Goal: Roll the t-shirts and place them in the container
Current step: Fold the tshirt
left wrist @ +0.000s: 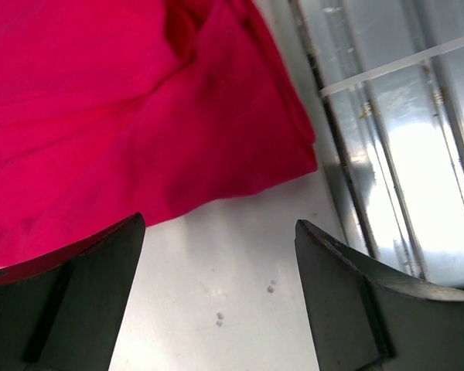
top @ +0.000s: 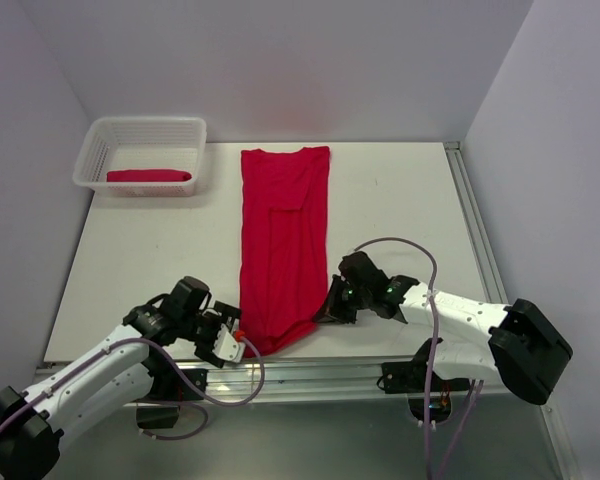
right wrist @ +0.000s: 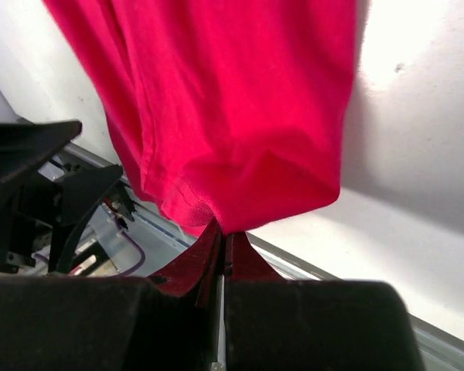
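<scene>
One crimson t-shirt lies on the white table as a long strip folded lengthwise, its near end by the table's front edge. A second t-shirt lies rolled in the white mesh basket at the back left. My left gripper is open at the strip's near left corner; in its wrist view the cloth lies ahead and bare table shows between the fingers. My right gripper is shut on the strip's near right edge; its wrist view shows the hem pinched and lifted at the fingertips.
The metal rail runs along the table's front edge just on the near side of both grippers, and also shows in the left wrist view. Grey walls close the back and both sides. White table surface lies right of the strip.
</scene>
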### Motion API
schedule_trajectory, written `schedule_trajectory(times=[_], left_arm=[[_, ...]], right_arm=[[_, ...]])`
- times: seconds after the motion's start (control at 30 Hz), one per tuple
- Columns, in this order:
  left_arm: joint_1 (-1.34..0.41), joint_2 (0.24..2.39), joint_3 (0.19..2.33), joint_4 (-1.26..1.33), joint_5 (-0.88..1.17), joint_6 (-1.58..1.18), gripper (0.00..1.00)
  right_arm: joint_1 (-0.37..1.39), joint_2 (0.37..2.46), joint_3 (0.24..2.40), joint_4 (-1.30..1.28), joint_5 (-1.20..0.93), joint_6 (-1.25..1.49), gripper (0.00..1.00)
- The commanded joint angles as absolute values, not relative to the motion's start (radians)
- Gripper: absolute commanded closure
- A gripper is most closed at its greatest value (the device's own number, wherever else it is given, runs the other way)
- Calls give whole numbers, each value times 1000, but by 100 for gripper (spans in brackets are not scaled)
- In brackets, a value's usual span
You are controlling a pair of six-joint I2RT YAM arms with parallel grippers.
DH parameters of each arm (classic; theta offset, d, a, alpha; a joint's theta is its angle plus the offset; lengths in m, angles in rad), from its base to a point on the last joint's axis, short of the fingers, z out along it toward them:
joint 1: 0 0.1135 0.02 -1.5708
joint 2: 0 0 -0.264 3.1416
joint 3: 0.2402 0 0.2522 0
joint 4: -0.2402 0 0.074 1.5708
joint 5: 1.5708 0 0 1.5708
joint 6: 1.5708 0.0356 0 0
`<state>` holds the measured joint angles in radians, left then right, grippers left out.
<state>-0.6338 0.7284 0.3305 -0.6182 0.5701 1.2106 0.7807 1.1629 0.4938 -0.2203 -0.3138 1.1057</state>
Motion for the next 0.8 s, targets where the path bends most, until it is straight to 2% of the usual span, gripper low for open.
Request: schedule_trajectory(times=[0.0, 0.17, 0.5, 0.57, 0.77], left_arm=[[-658, 752, 351, -617, 629, 1247, 16], [-689, 779, 360, -592, 638, 1243, 30], [-693, 709, 324, -545, 650, 1238, 25], [-695, 700, 318, -557, 660, 1242, 30], [-713, 715, 340, -624, 735, 1273, 32]], right_arm=[[752, 1184, 520, -178, -363, 1088, 100], [712, 1209, 509, -146, -394, 1086, 100], [670, 1258, 494, -91, -440, 1074, 100], [667, 1262, 492, -94, -442, 1069, 100], [667, 1241, 465, -80, -436, 1092, 100]])
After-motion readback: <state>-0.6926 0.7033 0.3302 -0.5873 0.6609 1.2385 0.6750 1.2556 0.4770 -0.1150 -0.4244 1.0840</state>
